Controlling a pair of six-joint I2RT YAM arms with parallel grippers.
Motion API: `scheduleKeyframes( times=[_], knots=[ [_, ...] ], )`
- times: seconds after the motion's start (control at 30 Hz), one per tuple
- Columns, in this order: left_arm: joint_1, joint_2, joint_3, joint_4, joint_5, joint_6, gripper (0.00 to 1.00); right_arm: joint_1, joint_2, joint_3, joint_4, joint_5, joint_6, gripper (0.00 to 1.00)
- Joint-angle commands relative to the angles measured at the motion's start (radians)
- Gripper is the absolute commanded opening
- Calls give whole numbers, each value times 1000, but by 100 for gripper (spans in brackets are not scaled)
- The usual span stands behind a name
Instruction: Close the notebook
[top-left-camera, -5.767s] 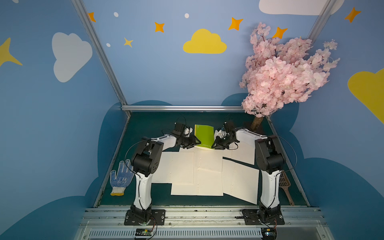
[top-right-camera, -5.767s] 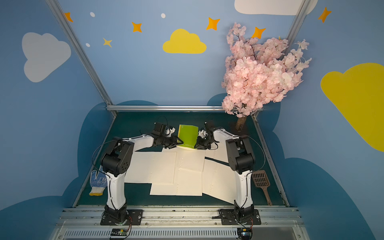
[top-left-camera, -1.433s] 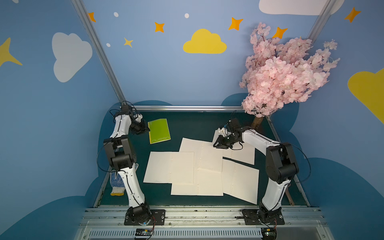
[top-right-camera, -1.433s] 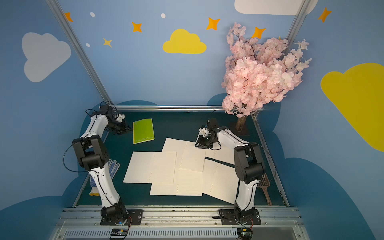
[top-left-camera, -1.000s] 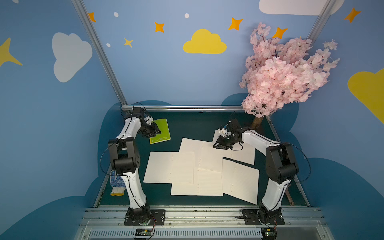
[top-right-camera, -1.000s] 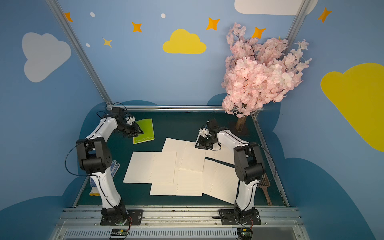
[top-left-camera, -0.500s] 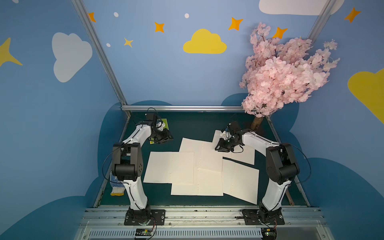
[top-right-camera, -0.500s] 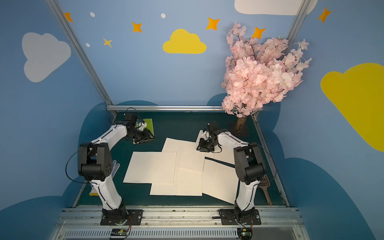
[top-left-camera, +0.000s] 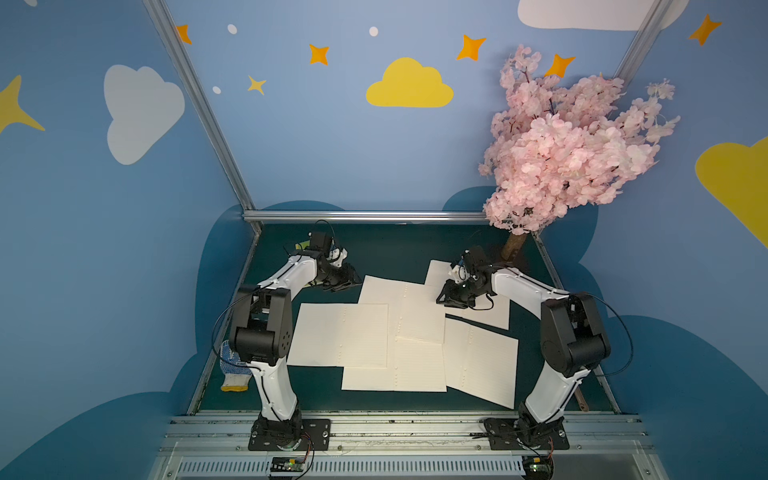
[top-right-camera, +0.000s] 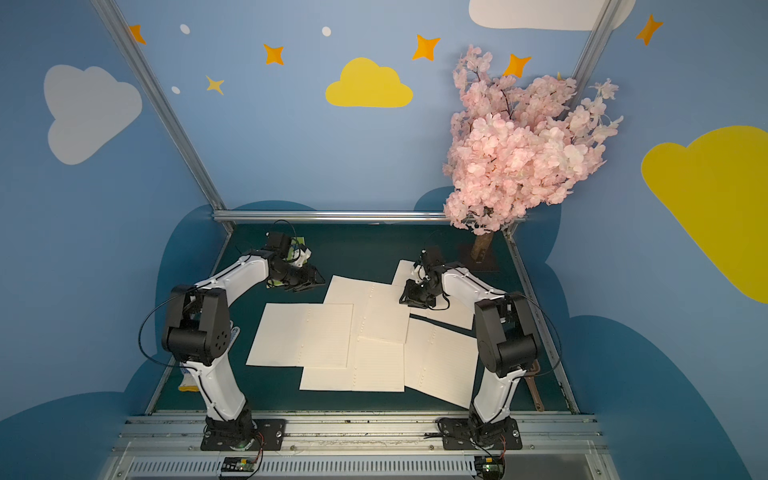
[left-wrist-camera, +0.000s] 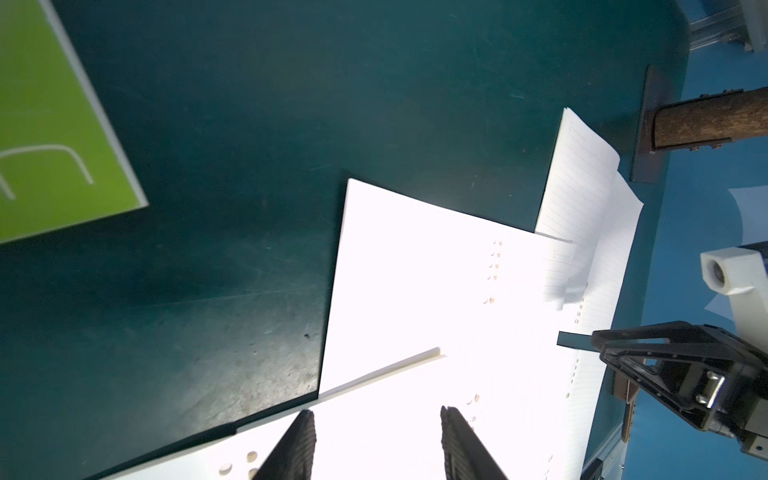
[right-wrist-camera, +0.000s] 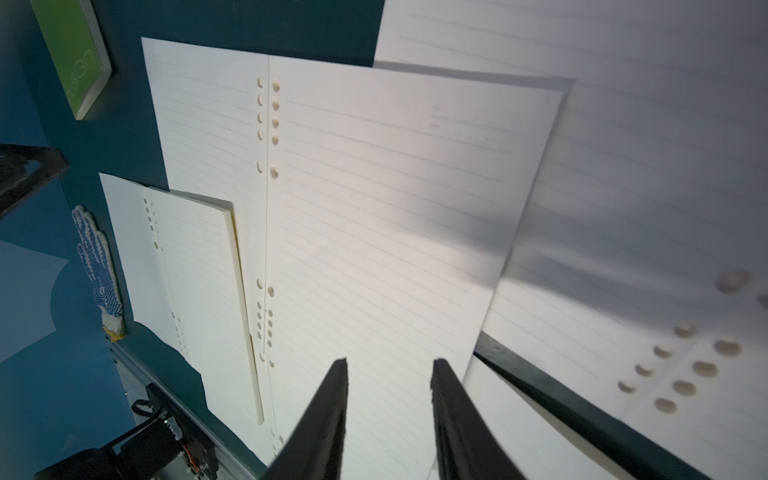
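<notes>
- The green notebook (left-wrist-camera: 54, 124) lies flat, cover up, on the table (top-left-camera: 395, 249) at about 10 o'clock from the loose sheets (top-left-camera: 345, 336) (the left arm (top-left-camera: 291, 270) hides most of it in both top views).
- The left gripper (left-wrist-camera: 374, 411) has its jaws apart and empty, above the sheets' edge, 4 o'clock from the notebook.
- The right gripper (right-wrist-camera: 388, 361) has its jaws apart and empty, above the sheets at 2 o'clock.

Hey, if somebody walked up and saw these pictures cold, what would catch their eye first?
The pink blossom tree at the table's far right corner grabs attention first, in both top views. Next come the white lined pages, overlapping across the middle of the dark green table. A bright green notebook lies closed at the far left, mostly hidden behind the left arm in the top views.
</notes>
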Motion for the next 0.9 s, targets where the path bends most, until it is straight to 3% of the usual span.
scheduleKeyframes(
  times=[0.0,0.3,0.87],
  knots=[
    [-8,30,-1,20,5,3,53,-6,-33,-19,-22,19,6,39],
    [-33,75,7,40,-9,12,59,-9,-36,-47,-25,30,3,48],
    [-42,148,37,35,-26,25,60,-11,-28,-71,-16,28,0,45]
  ],
)
